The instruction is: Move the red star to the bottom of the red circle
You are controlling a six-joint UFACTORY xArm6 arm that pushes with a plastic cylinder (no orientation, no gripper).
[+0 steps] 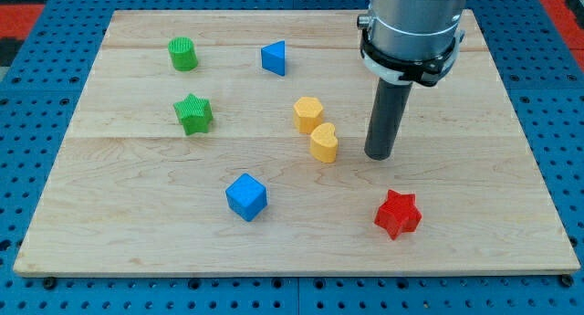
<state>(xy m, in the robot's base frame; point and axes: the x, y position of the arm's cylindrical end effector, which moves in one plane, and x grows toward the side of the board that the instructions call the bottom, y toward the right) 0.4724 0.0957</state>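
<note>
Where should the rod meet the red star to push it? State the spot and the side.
Only a push is possible. My tip stands apart above the red star, slightly toward the view's left. Probably best: press into a notch between two points, so it will not spin off. The side depends on the red circle, which does not show.

Wooden board (pixel 137 233) carrying seven blocks. Clock positions from board centre: green cylinder (pixel 182 54) and green star (pixel 193 113) at 10; blue triangle (pixel 274 57) at 12; two yellow blocks (pixel 308 113) (pixel 324 142) touching, near centre; blue cube (pixel 245 196) at 7; red star (pixel 398 214) at 4.
</note>
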